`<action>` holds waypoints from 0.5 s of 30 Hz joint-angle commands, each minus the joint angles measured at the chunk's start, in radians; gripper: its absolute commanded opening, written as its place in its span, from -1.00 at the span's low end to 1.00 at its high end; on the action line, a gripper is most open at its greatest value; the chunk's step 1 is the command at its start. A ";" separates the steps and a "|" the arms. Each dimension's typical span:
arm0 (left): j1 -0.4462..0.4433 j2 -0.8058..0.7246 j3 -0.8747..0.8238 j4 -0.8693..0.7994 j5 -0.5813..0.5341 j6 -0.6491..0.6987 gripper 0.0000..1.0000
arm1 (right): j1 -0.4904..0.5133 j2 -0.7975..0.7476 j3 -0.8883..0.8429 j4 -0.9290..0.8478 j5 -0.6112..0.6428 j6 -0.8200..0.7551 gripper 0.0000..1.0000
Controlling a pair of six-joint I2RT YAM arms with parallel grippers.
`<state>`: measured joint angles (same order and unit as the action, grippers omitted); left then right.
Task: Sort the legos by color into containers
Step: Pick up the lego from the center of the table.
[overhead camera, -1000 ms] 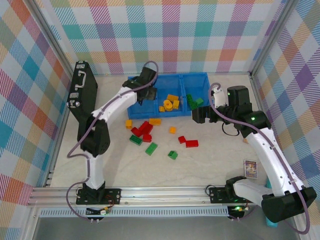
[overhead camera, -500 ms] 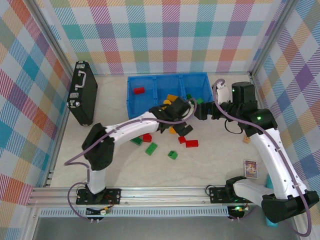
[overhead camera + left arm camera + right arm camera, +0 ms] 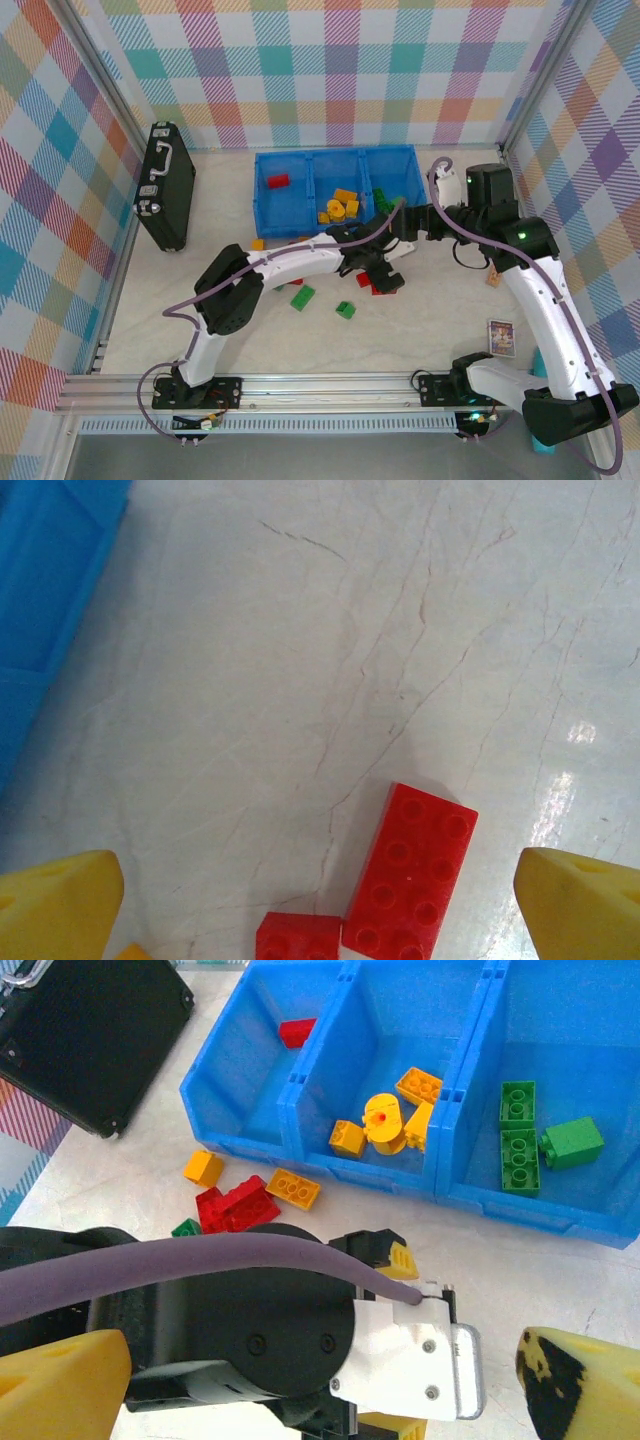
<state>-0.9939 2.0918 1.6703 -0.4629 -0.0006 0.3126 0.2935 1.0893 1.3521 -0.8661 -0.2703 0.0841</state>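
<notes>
Marbled table [image 3: 140,295] bears blue bin [image 3: 520,1215] separating red, yellow, green legos [image 3: 382,1120].

free: bare table [image 3: 300,630] beyond left jaws | obstacles: red brick [image 3: 410,870] between them; blue bin [image 3: 40,600] alongside

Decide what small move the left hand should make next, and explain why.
Probably lower the left hand straight down around the long red brick. Its fingers stand open, and the brick lies flat on the table between them, a little off centre, with a small red brick close beside it.
</notes>
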 commanded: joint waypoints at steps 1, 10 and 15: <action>-0.029 0.056 0.016 -0.027 0.000 0.038 1.00 | 0.001 -0.041 0.002 0.025 -0.058 -0.040 0.98; -0.031 0.135 0.074 -0.105 0.025 0.062 0.84 | 0.002 -0.085 -0.028 0.053 -0.029 -0.043 0.97; -0.031 0.162 0.087 -0.124 0.024 0.062 0.72 | 0.002 -0.074 -0.034 0.062 -0.032 -0.037 0.98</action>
<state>-1.0050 2.2189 1.7370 -0.5240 0.0181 0.3569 0.2935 1.0130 1.3182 -0.8616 -0.2611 0.0513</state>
